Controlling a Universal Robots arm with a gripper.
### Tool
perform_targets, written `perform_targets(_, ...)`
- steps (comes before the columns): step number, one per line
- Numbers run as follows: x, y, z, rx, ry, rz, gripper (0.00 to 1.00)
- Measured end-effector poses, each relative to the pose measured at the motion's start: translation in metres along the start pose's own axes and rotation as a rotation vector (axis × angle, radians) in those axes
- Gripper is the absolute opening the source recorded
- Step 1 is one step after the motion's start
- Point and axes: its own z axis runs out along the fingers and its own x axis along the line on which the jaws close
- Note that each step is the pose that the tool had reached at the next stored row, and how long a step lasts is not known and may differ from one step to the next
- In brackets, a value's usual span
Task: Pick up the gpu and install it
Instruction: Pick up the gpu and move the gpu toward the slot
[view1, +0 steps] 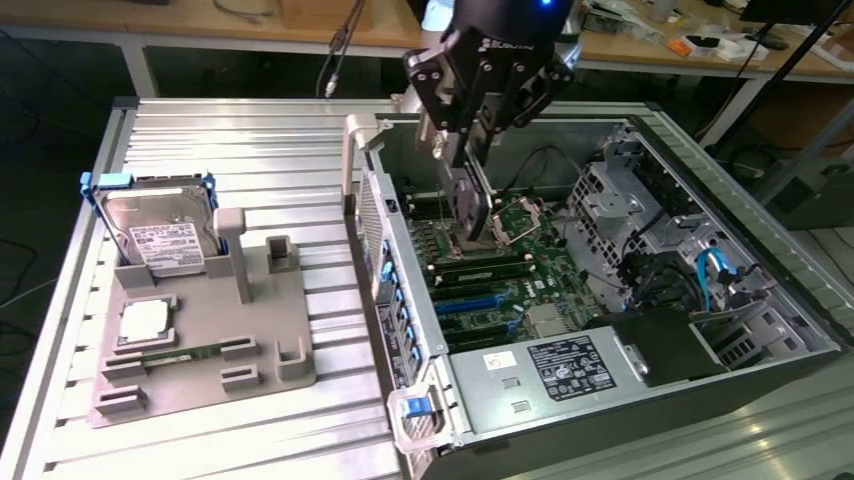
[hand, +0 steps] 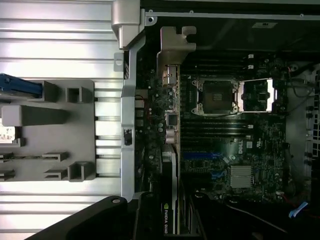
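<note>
Nearest the lens, low in the exterior view, the labelled power supply (view1: 561, 365) sat in the corner of the open computer case (view1: 378, 220). The grey parts fixture (view1: 200, 345) and its blue-framed hard drive (view1: 158, 235) lay beside the case on the exterior view's left. Deeper in, the motherboard (view1: 567, 260) lay exposed, its blue expansion slots (view1: 474, 300) vacant and the processor socket (view1: 514, 215) uncovered. Above that board, in the upper centre of the frame, the gripper (view1: 474, 140) was clamped on the gpu (view1: 470, 205). The card hung lengthwise beneath the fingers, its silver bracket (hand: 176, 45) at the end farthest from them, not seated in any slot. Behind stood a wooden workbench (view1: 267, 20). Several risks could be judged from this pose. Held by one end, the card could swing or slip in the grip. The bracket could catch the case's rear wall, just beside it in the wrist view. A descent off line could drive the card's edge into the bare socket or the memory slots rather than a blue slot, bending pins or scraping contacts.
</note>
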Motion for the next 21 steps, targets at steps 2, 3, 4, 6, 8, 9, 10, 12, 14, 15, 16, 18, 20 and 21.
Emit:
perform_targets(2,-0.009,-0.0001,0.0004,0.0000,0.0000,0.000,0.27)
perform_targets(3,-0.014,-0.0002,0.0006,0.0000,0.0000,0.000,0.27)
perform_targets(4,-0.019,-0.0003,0.0008,0.0000,0.0000,0.000,0.27)
perform_targets(6,-0.027,-0.0003,0.0013,0.0000,0.0000,0.000,0.27)
perform_targets(8,-0.037,-0.0005,0.0019,0.0000,-0.0001,0.000,0.27)
perform_targets(9,-0.042,-0.0005,0.0023,-0.0001,-0.0001,0.000,0.27)
perform_targets(10,-0.046,-0.0006,0.0026,-0.0001,-0.0001,0.000,0.27)
perform_targets(12,-0.055,-0.0007,0.0031,0.0000,0.0000,0.000,0.27)
perform_targets(14,-0.064,-0.0008,0.0037,0.0000,0.0000,0.000,0.27)
perform_targets(15,-0.069,-0.0009,0.0040,0.0001,0.0000,0.000,0.27)
perform_targets(16,-0.073,-0.0010,0.0044,0.0000,-0.0001,0.000,0.27)
perform_targets(18,-0.082,-0.0011,0.0051,0.0000,0.0000,0.000,0.27)
perform_targets(20,-0.091,-0.0012,0.0057,0.0000,0.0000,0.000,0.27)
perform_targets(21,-0.096,-0.0013,0.0061,0.0001,0.0000,0.000,0.27)
